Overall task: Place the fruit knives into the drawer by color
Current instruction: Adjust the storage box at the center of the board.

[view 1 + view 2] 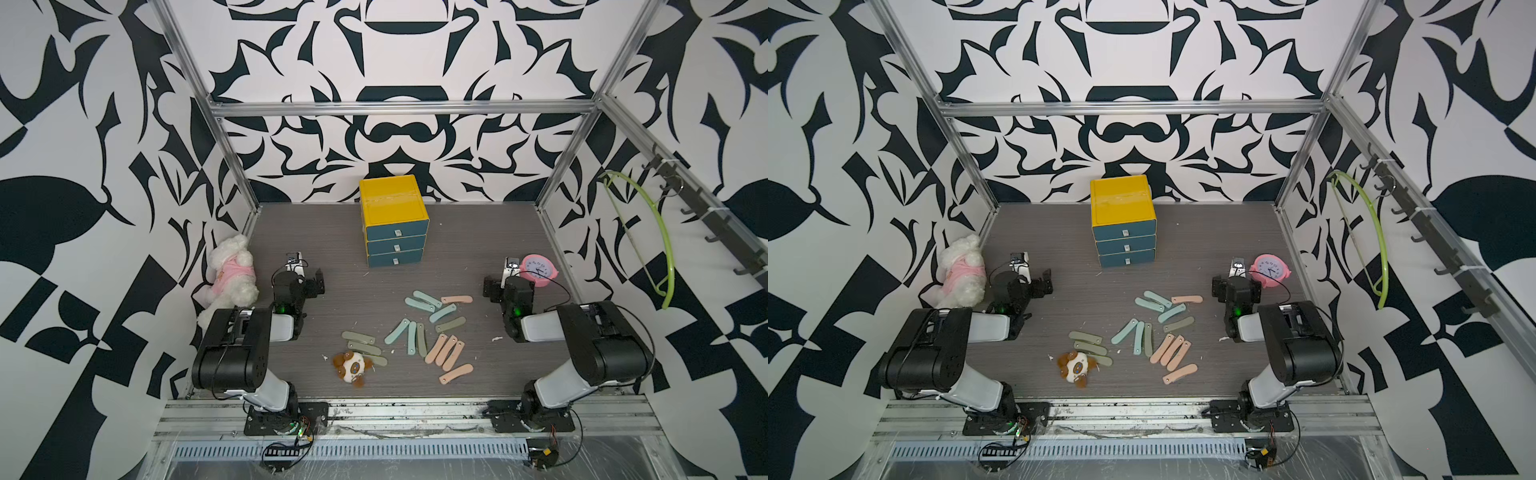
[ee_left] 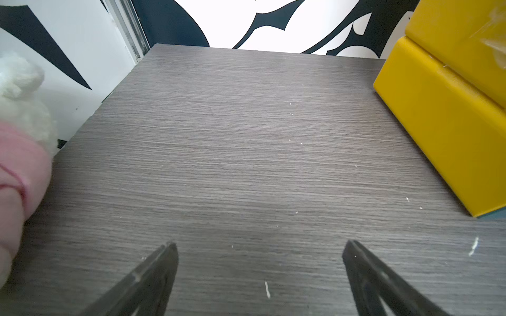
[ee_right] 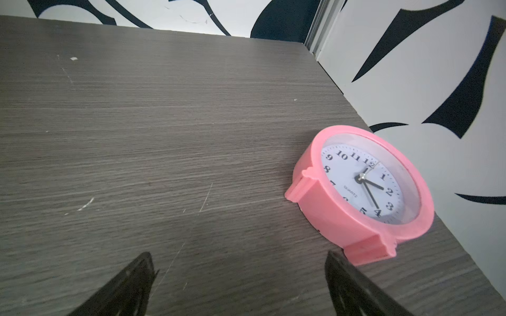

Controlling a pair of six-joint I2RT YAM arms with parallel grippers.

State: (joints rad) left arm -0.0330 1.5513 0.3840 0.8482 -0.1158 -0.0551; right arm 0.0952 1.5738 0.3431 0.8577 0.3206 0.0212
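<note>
- The table is a grey wood-grain board inside walls with a black and white pattern.
- The left arm and the right arm are folded low at the two sides of the table, with the knives between them.
- The drawer cabinet stands at the back middle of the table. It has a yellow body and three teal drawer fronts, and all three are closed.
- A green hanger hangs on the hook rail of the right wall.
- A white plush dog in a pink shirt lies at the left edge, near the left arm.
- The left gripper has its jaws wide apart over bare table and holds nothing.
- The right gripper also has its jaws spread wide and is empty. The pink clock lies face up just beside one jaw.
- The fruit knives lie scattered on the table in front of the cabinet, none in a drawer.
- The colours are mixed: teal ones are mostly nearer the cabinet, peach ones mostly nearer the front edge, and three olive ones lie to the left.
- A small brown and white plush toy lies just beside the three olive knives.
</note>
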